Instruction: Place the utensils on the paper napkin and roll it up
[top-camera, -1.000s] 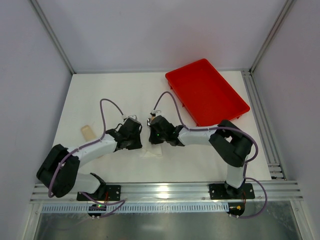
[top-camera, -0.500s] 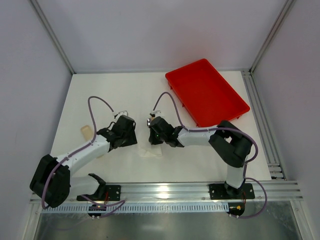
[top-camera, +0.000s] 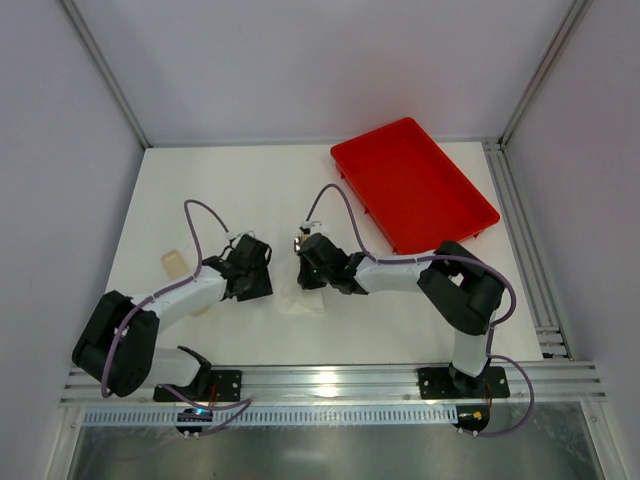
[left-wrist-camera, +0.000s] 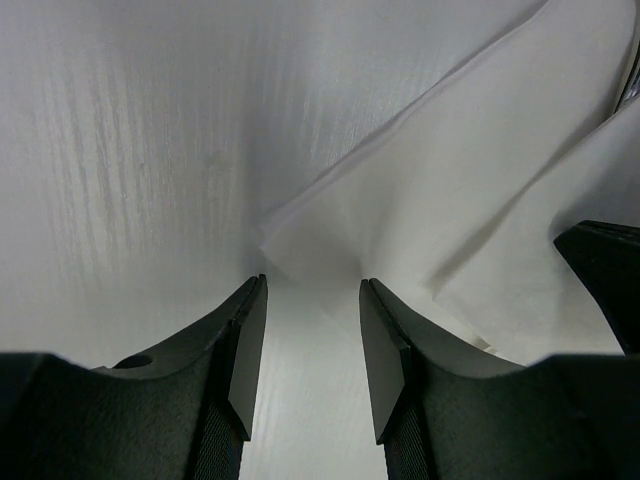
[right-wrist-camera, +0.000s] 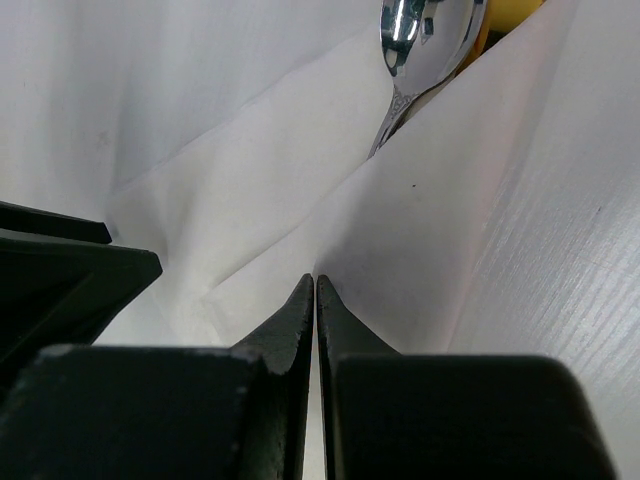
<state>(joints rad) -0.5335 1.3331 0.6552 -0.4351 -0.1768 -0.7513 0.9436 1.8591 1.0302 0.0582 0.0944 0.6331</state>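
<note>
The white paper napkin (top-camera: 305, 303) lies crumpled between my two grippers, near the front middle of the table. My right gripper (top-camera: 302, 282) is shut, its tips (right-wrist-camera: 316, 280) pinched on a raised fold of the napkin (right-wrist-camera: 250, 190). A shiny spoon head (right-wrist-camera: 425, 35) pokes out from under that fold, with a yellowish piece beside it. My left gripper (top-camera: 270, 284) is open and empty. Its fingertips (left-wrist-camera: 310, 290) straddle a pointed corner of the napkin (left-wrist-camera: 450, 180) just ahead of them. Other utensils are hidden.
A red tray (top-camera: 415, 185) stands at the back right. A pale tan flat piece (top-camera: 175, 263) lies partly under my left arm. My right gripper's black finger (left-wrist-camera: 605, 270) shows at the right edge of the left wrist view.
My left gripper has drawn back to the left, away from the right gripper, and sits a little apart now. The right gripper has barely moved and stays shut on the napkin.
</note>
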